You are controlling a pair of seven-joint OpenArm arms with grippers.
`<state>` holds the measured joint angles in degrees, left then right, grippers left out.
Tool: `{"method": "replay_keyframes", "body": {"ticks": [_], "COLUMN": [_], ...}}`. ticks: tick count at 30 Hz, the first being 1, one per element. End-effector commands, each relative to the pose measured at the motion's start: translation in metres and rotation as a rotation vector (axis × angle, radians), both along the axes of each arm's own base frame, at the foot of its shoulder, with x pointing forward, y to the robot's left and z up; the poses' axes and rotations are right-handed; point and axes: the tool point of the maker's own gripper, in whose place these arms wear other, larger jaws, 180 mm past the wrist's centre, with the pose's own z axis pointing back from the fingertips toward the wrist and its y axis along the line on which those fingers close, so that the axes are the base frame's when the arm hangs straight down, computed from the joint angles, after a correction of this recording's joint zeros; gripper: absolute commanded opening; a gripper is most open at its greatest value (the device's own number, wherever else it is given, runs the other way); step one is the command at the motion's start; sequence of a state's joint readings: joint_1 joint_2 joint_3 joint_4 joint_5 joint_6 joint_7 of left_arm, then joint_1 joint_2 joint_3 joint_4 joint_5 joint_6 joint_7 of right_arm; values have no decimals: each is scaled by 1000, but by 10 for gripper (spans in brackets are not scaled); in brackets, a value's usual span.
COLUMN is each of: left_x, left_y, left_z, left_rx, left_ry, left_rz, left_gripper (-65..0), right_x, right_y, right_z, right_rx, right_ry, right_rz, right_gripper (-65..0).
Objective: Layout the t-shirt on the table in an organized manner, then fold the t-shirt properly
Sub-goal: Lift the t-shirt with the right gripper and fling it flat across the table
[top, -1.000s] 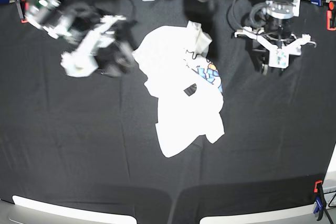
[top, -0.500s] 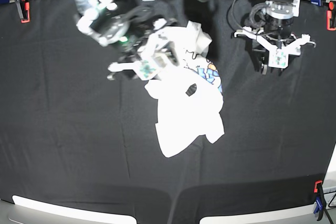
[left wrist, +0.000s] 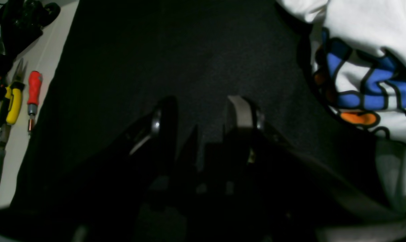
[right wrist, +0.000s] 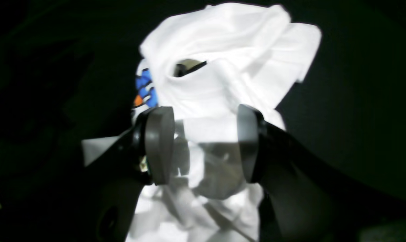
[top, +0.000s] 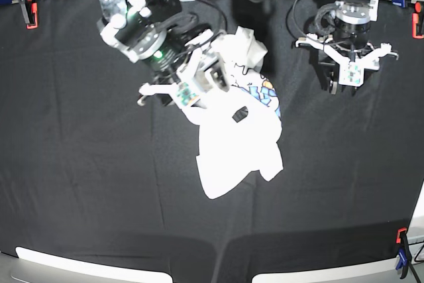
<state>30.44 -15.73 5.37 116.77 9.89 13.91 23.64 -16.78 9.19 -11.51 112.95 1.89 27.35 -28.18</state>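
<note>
My right pincer [top: 199,84] has swung in over the t-shirt [top: 235,144], jaws open, straddling its left edge, gripping nothing; left pincer [top: 350,74] open, unmoved.

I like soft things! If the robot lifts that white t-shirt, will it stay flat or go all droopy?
Probably droopy: the t-shirt already lies crumpled and bunched on the table. It looks thin and light, so the open right pincer over it could likely drag it easily.

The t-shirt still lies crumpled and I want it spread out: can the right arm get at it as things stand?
Probably yes. The right gripper is open directly over the t-shirt, white cloth showing between its fingers, and nothing lies between them.
</note>
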Motion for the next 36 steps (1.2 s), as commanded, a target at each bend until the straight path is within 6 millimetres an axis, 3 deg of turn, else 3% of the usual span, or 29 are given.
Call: {"method": "replay_keyframes", "body": {"ticks": [1,8,17,26,29,32,36], "left_x": [5,5,5,5,5,5,5], "left_y": [2,2,2,2,2,2,2], "left_z": [13,13,13,13,13,13,13], "left_rx": [9,9,9,9,8,8,9], "left_ry": [-54,-54,-54,-54,-54,-54,-54], "left_rz": [7,7,7,7,7,7,7], "left_gripper": [-435,-435,-435,-435,-435,-435,-435], "right_x": [9,19,18,17,16,14,16], "right_y": [1,-1,-4,-9,-9,-10,-22], "right_z": [17,29,23,-19,-19,-24,-24], "right_rx": [33,88,61,58,58,40,4], "right_ry": [-55,-73,-49,33,34,54,67], "right_rz": [-4,-19,-22,-40,-40,-40,-61], "right_gripper": [-356,-356,-356,-364,-458,-625,-650]}}
